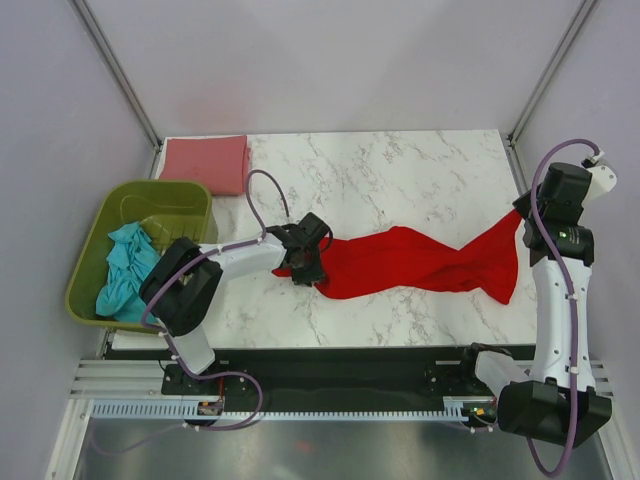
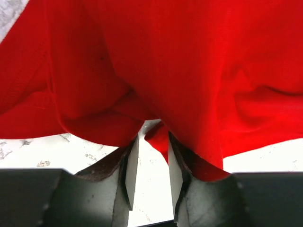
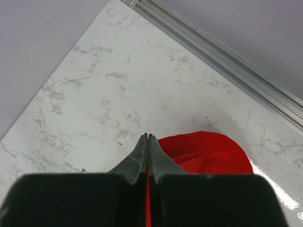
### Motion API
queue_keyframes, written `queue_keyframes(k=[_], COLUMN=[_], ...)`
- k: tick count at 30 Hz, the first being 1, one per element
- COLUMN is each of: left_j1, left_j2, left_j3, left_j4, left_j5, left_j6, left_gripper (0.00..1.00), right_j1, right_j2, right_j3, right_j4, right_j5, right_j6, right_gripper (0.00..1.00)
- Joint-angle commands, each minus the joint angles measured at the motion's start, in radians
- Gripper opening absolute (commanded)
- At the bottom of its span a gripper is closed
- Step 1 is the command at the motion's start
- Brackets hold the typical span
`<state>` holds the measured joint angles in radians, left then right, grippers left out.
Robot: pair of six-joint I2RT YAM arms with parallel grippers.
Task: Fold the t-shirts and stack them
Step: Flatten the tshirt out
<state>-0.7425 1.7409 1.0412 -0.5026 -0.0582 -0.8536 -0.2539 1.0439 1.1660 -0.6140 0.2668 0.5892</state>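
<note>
Wrist cams show your left end effector (image 2: pixel 153 137) closing on the red t-shirt and right end effector (image 3: pixel 148 136) pinching it. Only overhead shows it stretched between them.

The left arm reaches from its near base toward the middle of the table. The left gripper (image 1: pixel 306 252) sits low, its fingers (image 2: pixel 130 165) drawn nearly together on a fold of the red t-shirt (image 1: pixel 400 262). The right arm stands tall at the right edge, with the right gripper (image 1: pixel 521 214) raised and pinched tight on the shirt's other end.
</note>
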Motion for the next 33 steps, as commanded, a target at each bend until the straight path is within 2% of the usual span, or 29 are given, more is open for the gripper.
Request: queue_keyframes(k=[1, 6, 7, 12, 15, 18, 19, 22, 23, 27, 33], left_j1=[0.002, 0.002, 0.002, -0.001, 0.0, 0.006, 0.009, 0.017, 0.018, 0.019, 0.018], left_j2=[0.031, 0.045, 0.048, 0.052, 0.034, -0.035, -0.111, -0.246, -0.27, -0.383, -0.59], left_j3=[0.0, -0.003, -0.003, 0.003, 0.019, 0.045, 0.057, 0.17, 0.254, 0.434, 0.568], left_j4=[0.029, 0.029, 0.029, 0.029, 0.027, 0.012, 0.001, -0.086, -0.115, -0.223, -0.241], left_j5=[-0.057, -0.091, -0.091, -0.074, -0.072, -0.075, -0.084, -0.149, -0.187, -0.256, -0.261], left_j6=[-0.047, -0.045, -0.042, -0.03, -0.01, 0.017, 0.025, 0.059, 0.074, 0.1, 0.1], left_gripper=[0.37, 0.32, 0.27, 0.16, 0.03, 0.02, 0.02, 0.02, 0.02, 0.02, 0.02], right_j1=[-0.005, -0.004, -0.005, -0.005, -0.004, -0.005, -0.005, -0.005, -0.005, -0.005, -0.005], right_j2=[-0.027, -0.038, -0.039, -0.038, -0.039, -0.028, -0.024, -0.009, -0.005, -0.011, -0.105], right_j3=[0.017, 0.011, 0.012, 0.004, 0.001, 0.024, 0.059, 0.159, 0.187, 0.366, 0.562], right_j4=[0.01, 0.01, 0.011, 0.01, 0.008, -0.016, -0.024, -0.069, -0.082, -0.154, -0.179], right_j5=[0.006, 0.005, 0.003, 0.003, -0.005, -0.02, -0.034, -0.066, -0.075, -0.119, -0.143], right_j6=[-0.012, -0.011, -0.009, -0.006, -0.005, -0.011, -0.018, -0.012, -0.008, 0.015, 0.06], right_gripper=[0.0, 0.0, 0.0, 0.0, 0.0, 0.0, 0.0, 0.0, 0.0, 0.0, 0.0])
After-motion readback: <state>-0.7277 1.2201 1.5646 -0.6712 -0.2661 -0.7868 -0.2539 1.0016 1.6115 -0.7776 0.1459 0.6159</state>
